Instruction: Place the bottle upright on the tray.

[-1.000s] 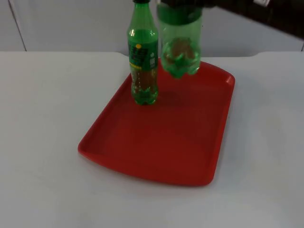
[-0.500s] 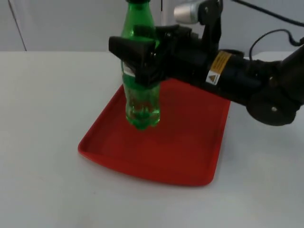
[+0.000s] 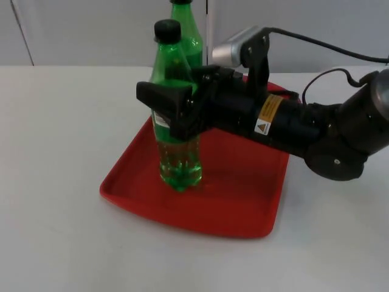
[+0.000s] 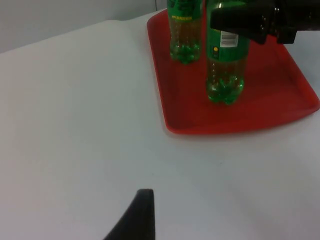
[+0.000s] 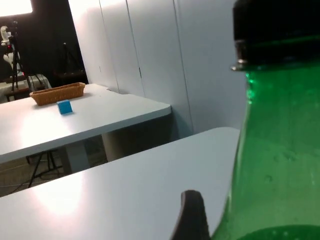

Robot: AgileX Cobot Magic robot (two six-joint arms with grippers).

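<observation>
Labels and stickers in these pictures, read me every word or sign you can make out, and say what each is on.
No words are legible.
Held bottle label: print too blurred.
Rear bottle label: yellow print too small.
Right gripper arm sticker: a warning triangle, wording unreadable.

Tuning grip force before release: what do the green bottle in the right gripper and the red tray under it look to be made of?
Green bottle with black cap: probably thin clear-tinted plastic, since light passes through and the base is lobed. Red tray: looks like moulded plastic, smooth with a slight sheen and a rounded raised rim. The right gripper clamps the bottle's middle.
</observation>
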